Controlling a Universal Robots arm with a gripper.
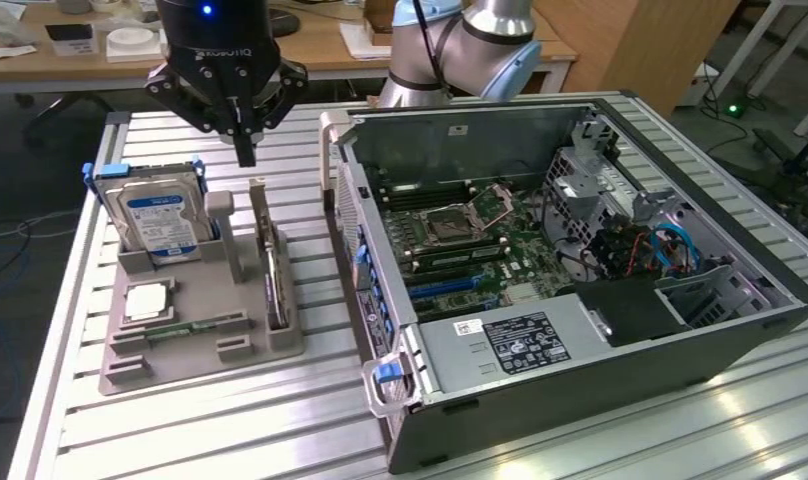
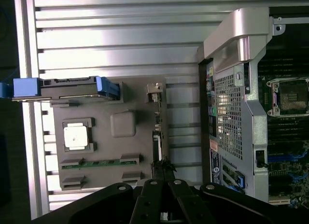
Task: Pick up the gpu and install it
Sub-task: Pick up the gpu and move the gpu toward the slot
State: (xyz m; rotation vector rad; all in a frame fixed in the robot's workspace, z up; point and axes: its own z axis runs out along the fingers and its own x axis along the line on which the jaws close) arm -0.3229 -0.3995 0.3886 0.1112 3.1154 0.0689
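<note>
Gpu [image 1: 273, 268] stands on its long edge in a slot of the grey holder tray [image 1: 264, 345], on the side of the tray nearest the open computer case [image 1: 551, 390]. Its top edge is free along its whole length. From the wrist view the gpu [image 2: 158, 130] reads as a thin dark strip, and a metal part at its far end seems to be the bracket, though that is hard to make out.

The gripper [image 1: 247, 152] hangs above the card, apart from it, with its fingers [image 1: 245, 120] pinched together on nothing. In the wrist view the gripper [image 2: 162, 167] lines up with the card's edge.

A hard drive [image 1: 157, 222] in a blue frame stands upright just beside the card, on the exterior view's left. A processor chip [image 1: 148, 300] lies flat and a memory stick [image 1: 191, 327] stands on its long edge lower in the tray. A narrow strip of slatted table [image 1: 244, 420] separates the tray from the case wall.
</note>
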